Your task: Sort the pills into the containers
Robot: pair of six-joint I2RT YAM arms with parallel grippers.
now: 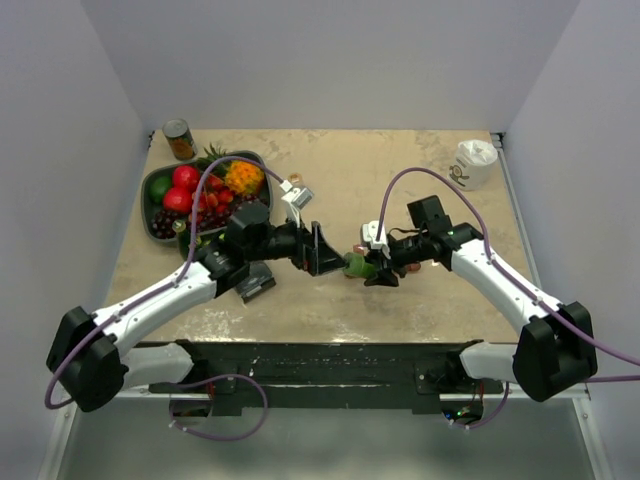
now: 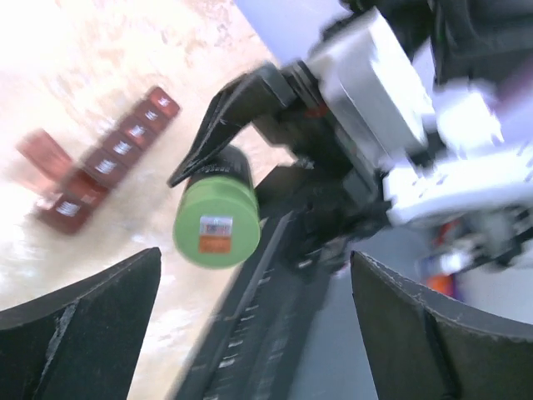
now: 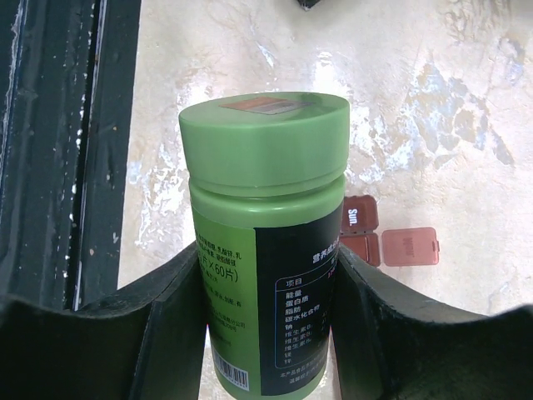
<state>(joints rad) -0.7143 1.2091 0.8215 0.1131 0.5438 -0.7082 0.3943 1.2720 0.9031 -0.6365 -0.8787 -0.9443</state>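
My right gripper point(image 1: 374, 268) is shut on a green pill bottle point(image 1: 358, 266) and holds it above the table, its green cap on. In the right wrist view point(image 3: 268, 250) both fingers press the bottle's sides point(image 3: 266, 250). The containers, a dark red-brown strip of small compartments point(image 2: 112, 158), lie on the table beyond the bottle, one lid open. Part of the strip shows behind the bottle in the right wrist view point(image 3: 361, 229). My left gripper point(image 1: 325, 255) is open and empty, its jaws wide apart point(image 2: 254, 262), facing the bottle's cap point(image 2: 216, 227) a short way off.
A dark oval tray of fruit point(image 1: 155, 185) sits at the back left with a can point(image 1: 180, 140) behind it. A white crumpled cup point(image 1: 475, 162) stands at the back right. A black object point(image 1: 255, 285) lies under the left arm. The table's dark front edge point(image 3: 58, 150) is close.
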